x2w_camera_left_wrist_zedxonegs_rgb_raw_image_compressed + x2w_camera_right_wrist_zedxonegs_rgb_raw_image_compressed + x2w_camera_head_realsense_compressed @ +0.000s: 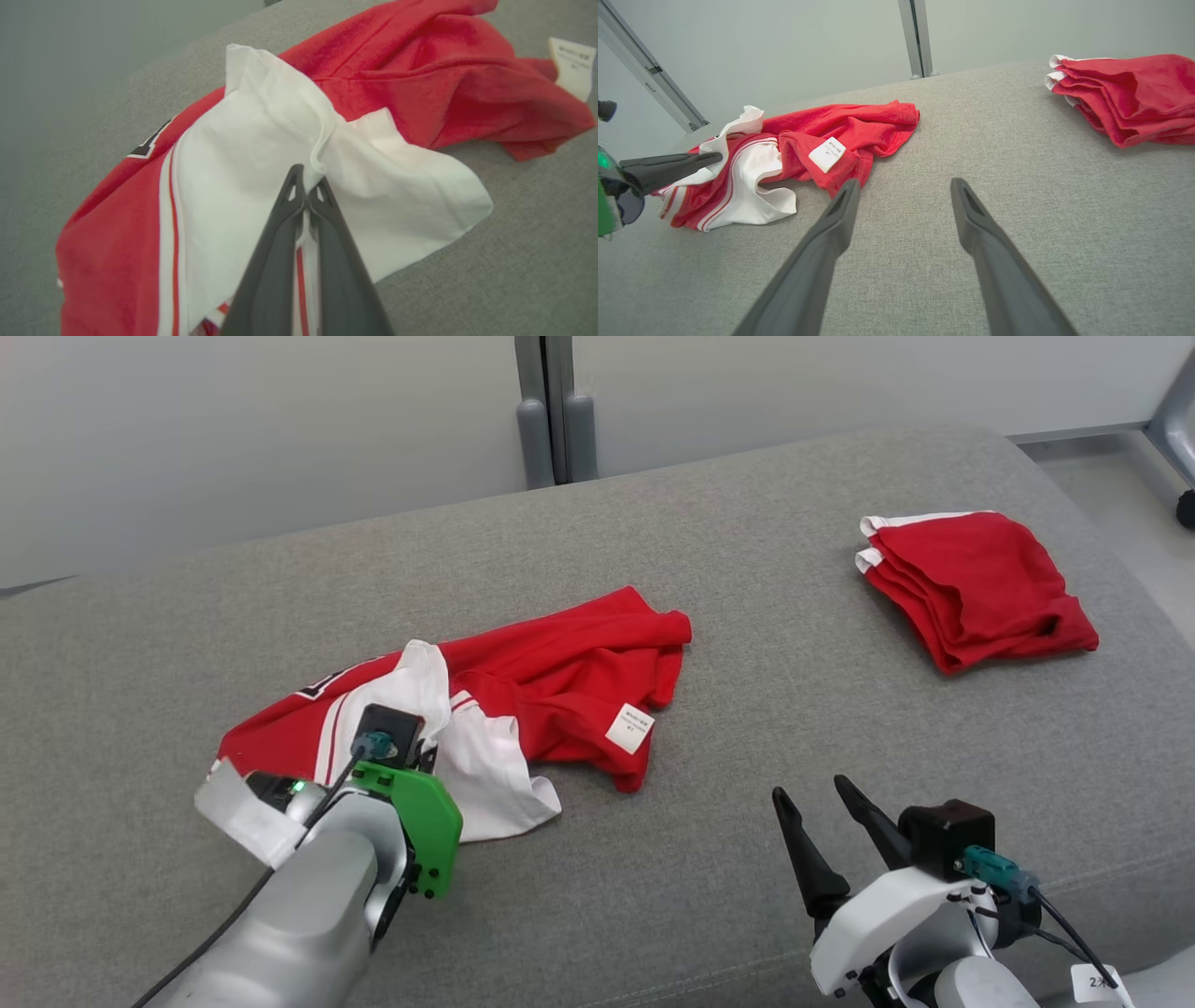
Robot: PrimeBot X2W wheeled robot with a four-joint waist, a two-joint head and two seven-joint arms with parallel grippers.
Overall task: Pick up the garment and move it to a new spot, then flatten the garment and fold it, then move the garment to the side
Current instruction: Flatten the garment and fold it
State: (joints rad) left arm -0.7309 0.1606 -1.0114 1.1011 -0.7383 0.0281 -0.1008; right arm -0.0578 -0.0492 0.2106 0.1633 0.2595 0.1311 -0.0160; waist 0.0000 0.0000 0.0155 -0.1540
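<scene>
Grey fabric-covered worktop point(747, 896) carries a crumpled red-and-white garment point(560, 681) at its left-centre, white label point(629, 727) facing up. Left pincer point(306, 184) is clenched on a white fold of the garment, with plain cloth pinched between its fingers. Right pincer point(810, 789) is released, fingers spread, near the front edge and apart from the garment. A folded red garment point(980, 588) lies at the far right.

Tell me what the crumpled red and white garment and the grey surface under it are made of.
The crumpled garment: looks like thin, matte knit jersey, soft folds, stitched hem, sewn-in label. The grey surface: apparently coarse woven upholstery cloth, matte, visible flecked weave.
</scene>
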